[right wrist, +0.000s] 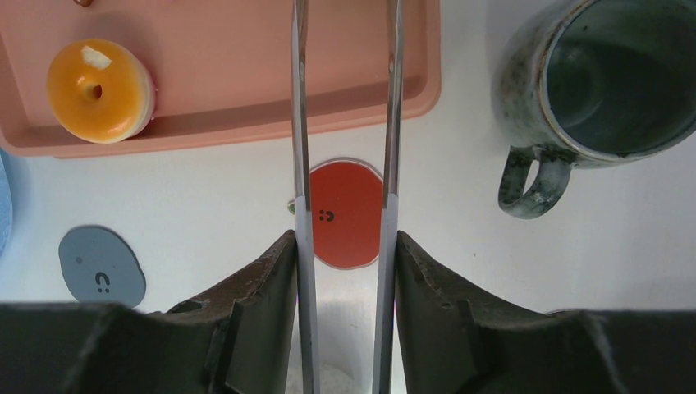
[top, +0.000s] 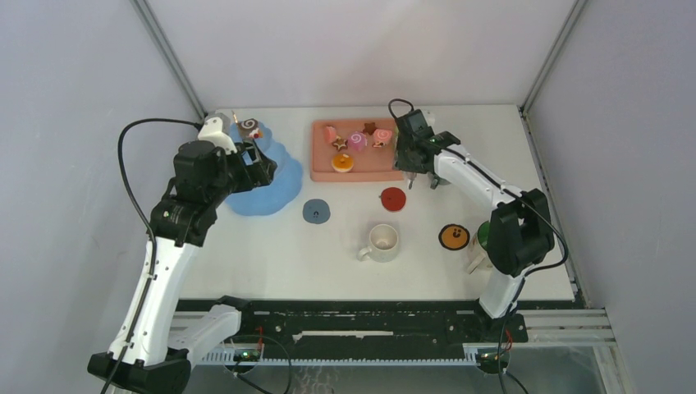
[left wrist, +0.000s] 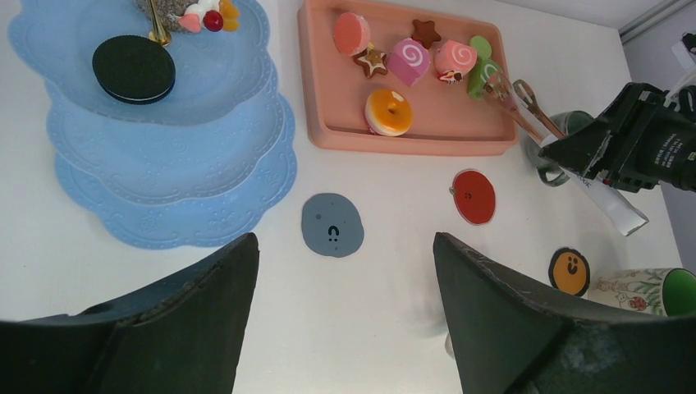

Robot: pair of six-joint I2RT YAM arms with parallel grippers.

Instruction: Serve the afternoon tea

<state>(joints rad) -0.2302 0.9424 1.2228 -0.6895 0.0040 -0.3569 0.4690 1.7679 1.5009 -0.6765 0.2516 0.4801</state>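
White tabletop (top: 328,271), grey walls (top: 66,82). Blue tiered tower (left wrist: 172,164) stands back left, with a black sandwich cookie (left wrist: 134,70) on an upper tier. Pink tray (left wrist: 443,115) beside it carries the pastries (left wrist: 408,61). Cream mug (top: 382,242) sits mid-tabletop, grey mug (right wrist: 607,74) right of the tray, green mug (left wrist: 677,291) nearer my base. My left gripper (left wrist: 345,246) is spread and empty, near the tower. My right gripper (right wrist: 345,246) pinches the metal tongs (right wrist: 299,123), whose arms reach over the tray.
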